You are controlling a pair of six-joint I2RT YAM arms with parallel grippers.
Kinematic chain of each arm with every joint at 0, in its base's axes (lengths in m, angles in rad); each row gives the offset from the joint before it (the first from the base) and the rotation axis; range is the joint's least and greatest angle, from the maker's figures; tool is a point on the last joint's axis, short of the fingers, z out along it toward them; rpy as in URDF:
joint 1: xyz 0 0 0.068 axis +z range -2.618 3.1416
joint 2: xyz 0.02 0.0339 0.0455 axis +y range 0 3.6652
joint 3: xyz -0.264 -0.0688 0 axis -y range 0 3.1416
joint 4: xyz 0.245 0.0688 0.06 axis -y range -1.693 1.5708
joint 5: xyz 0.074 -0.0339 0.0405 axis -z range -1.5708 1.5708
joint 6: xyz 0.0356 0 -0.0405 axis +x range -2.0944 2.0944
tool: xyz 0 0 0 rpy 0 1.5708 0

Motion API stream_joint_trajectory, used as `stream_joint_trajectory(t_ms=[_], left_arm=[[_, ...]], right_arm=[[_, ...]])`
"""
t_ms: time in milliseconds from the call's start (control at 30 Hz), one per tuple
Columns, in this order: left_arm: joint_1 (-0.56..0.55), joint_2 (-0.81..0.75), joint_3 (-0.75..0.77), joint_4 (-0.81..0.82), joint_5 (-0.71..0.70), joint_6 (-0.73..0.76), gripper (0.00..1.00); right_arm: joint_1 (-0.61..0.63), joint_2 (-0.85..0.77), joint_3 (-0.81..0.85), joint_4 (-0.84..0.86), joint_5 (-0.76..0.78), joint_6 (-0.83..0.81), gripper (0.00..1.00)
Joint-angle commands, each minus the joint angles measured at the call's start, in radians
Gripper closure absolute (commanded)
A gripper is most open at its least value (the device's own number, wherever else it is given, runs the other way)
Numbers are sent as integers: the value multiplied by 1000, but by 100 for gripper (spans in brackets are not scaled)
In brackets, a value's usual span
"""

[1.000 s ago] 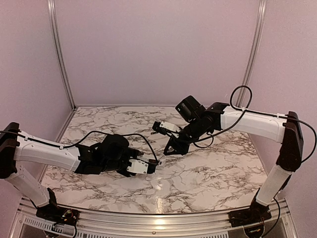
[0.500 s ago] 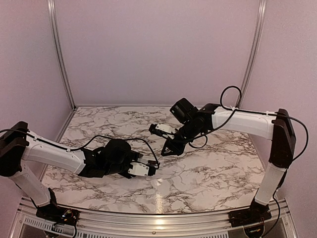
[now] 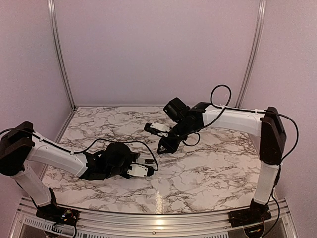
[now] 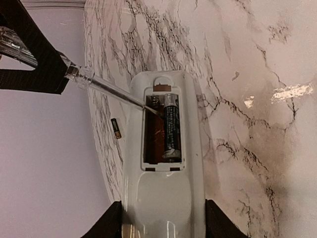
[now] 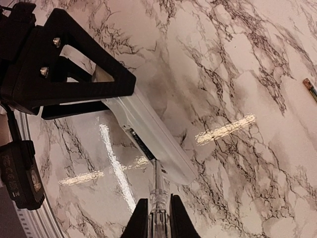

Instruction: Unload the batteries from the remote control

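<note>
My left gripper (image 4: 163,220) is shut on the white remote control (image 4: 163,198) and holds it low over the table, with its battery compartment open. One dark battery (image 4: 171,129) lies in the right slot; the left slot shows bare and reddish. A second battery (image 4: 116,128) lies loose on the marble, and it also shows in the right wrist view (image 5: 311,88). My right gripper (image 5: 157,213) is shut on a clear-handled screwdriver (image 4: 106,89). The screwdriver's metal tip is at the left side of the seated battery. In the top view the left gripper (image 3: 144,168) and right gripper (image 3: 163,146) are close together.
The marble table (image 3: 213,168) is walled by pink panels at the back and sides. The left gripper's black frame (image 5: 64,64) fills the upper left of the right wrist view. A black camera block (image 3: 156,128) juts from the right wrist.
My right arm has swung left and down, which brought the screwdriver to the remote. My left arm has sunk lower and drawn back slightly with the remote.
</note>
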Motion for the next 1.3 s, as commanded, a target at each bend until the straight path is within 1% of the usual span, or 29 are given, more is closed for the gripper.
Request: stream_joint_trajectory(t_ms=[0,167,367,533,1000,1267], left_arm=[[-10,-8,-5,167,-14,21,100],[-10,-20,-31,184,-45,35,100],[-10,-23,-60,207,-82,44,100],[-9,-18,-67,213,-93,42,100],[-10,-9,-51,209,-104,24,100],[-9,-10,-35,222,-136,-7,100]], right_arm=[[6,68,80,-7,20,28,100],[6,120,154,-52,37,64,100],[6,143,175,-55,42,136,100],[6,144,164,-45,35,166,100],[6,132,151,-30,26,171,100],[5,87,120,-3,22,188,100]])
